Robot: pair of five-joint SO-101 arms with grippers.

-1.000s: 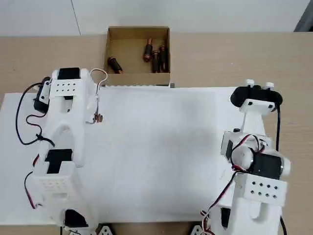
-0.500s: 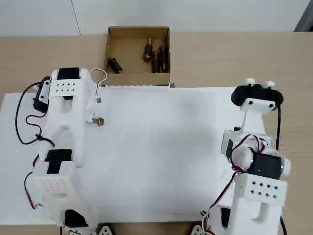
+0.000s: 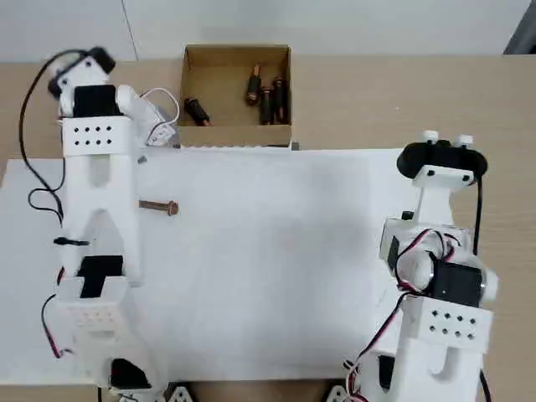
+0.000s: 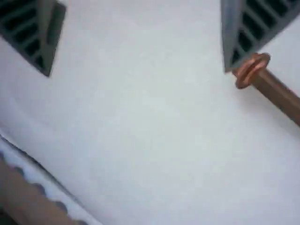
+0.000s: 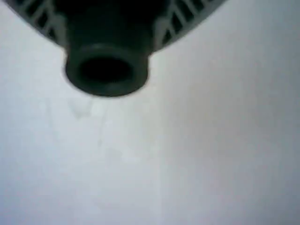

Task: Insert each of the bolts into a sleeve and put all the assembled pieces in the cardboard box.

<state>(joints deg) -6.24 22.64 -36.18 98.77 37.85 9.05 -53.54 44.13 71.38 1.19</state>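
Note:
A copper bolt point(image 3: 159, 206) lies flat on the white mat point(image 3: 276, 251), right beside my left arm point(image 3: 96, 167). In the left wrist view my left gripper point(image 4: 138, 70) is open and wide, and the bolt's head point(image 4: 252, 70) rests on the mat next to one finger point(image 4: 243, 28). My right gripper point(image 5: 110, 33) is shut on a black sleeve point(image 5: 107, 70), whose open end faces the camera just above the mat. The right arm point(image 3: 435, 251) stands folded at the mat's right side. The cardboard box point(image 3: 237, 134) at the far edge holds several assembled pieces point(image 3: 266, 90).
The mat covers most of the wooden table point(image 3: 377, 92). Its far edge meets the box's near wall. A loose white cable point(image 3: 163, 121) loops between the left arm and the box.
The left arm has stretched out toward the far left, its wrist lifting. The bolt, seen end-on at the gripper before, now lies flat on the mat. The right arm has kept still.

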